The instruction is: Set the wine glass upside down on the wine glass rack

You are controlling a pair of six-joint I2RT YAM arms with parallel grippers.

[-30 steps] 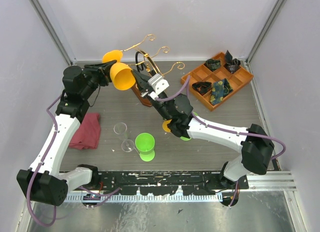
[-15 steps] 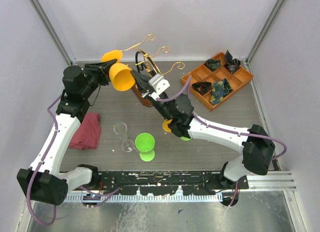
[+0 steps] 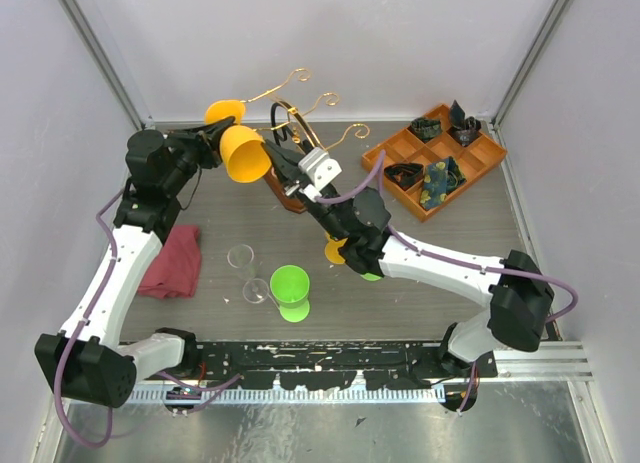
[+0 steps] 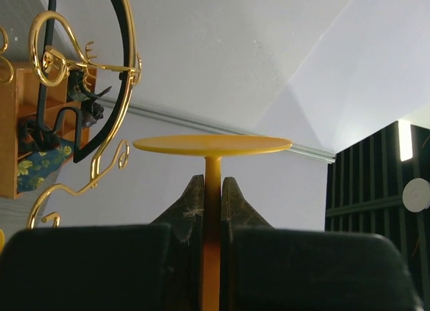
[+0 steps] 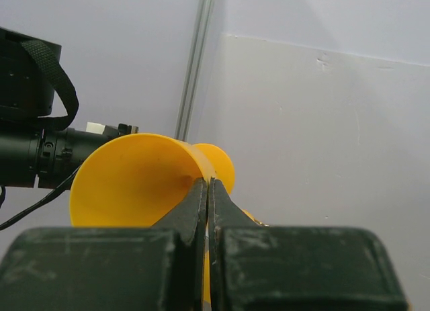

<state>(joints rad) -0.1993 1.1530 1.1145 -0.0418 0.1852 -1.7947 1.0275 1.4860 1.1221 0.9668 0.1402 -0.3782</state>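
Note:
The yellow wine glass [image 3: 245, 153] is held in the air on its side, foot [image 3: 225, 112] toward the back wall. My left gripper [image 3: 212, 135] is shut on its stem [image 4: 213, 183], and the round foot [image 4: 212, 145] shows above my fingertips. My right gripper [image 3: 283, 165] is shut on the rim of the bowl [image 5: 134, 180]. The wine glass rack [image 3: 300, 108] has gold scroll arms and a dark hoop and stands just right of the glass. Its wooden base [image 3: 285, 196] is mostly hidden by my right arm. The rack's wires [image 4: 101, 89] show in the left wrist view.
A green wine glass [image 3: 290, 286] and two clear glasses [image 3: 240, 257] stand on the table at front centre. A red cloth [image 3: 175, 261] lies at left. The orange compartment tray [image 3: 470, 168] holds dark items at back right. Another yellow glass [image 3: 335, 251] sits under my right arm.
The yellow glass and both grippers have shifted only very slightly. My left gripper has closed on the stem; my right grip is unchanged.

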